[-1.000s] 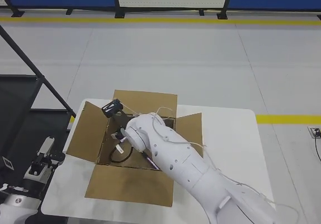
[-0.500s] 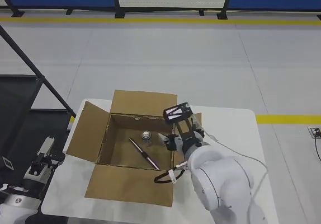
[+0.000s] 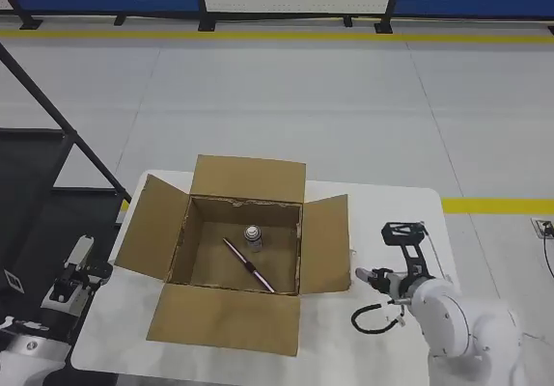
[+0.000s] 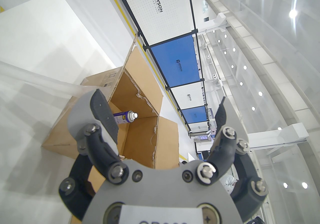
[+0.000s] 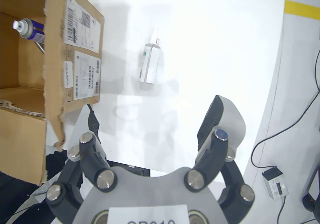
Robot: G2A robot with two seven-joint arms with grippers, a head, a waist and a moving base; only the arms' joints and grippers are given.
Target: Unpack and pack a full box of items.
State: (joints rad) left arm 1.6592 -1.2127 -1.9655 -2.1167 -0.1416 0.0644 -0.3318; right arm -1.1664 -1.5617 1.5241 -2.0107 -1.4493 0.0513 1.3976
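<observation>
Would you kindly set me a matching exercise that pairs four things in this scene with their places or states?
Things:
1. spray can
2. thin rod
3. white bottle
4. right pincer

Places or states:
A. lying on the table beside the box
B. open and empty
C. standing upright inside the box
D. lying flat on the box floor

Pairs: 1-C; 2-D; 3-A; 4-B

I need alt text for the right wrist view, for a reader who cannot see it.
The open right gripper hangs over a white table, where a small white bottle lies near an open cardboard box. A spray can is inside the box.
</observation>
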